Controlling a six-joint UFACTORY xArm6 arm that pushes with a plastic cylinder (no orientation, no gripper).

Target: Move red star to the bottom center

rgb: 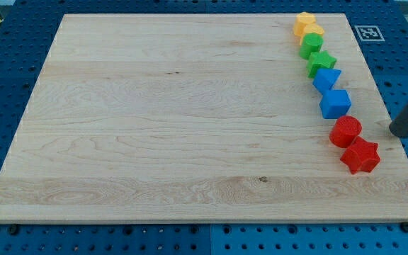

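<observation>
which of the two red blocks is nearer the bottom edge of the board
The red star, the last block in the column along the view's right. The red round block sits just above it, and my tip is to their right.

Wooden counter on a blue perforated base

The pale wood counter (176, 120) fills most of the view under even light. A blue pegboard (6, 78) surrounds it, with a black-and-white marker (367, 32) at the view's top right.
</observation>
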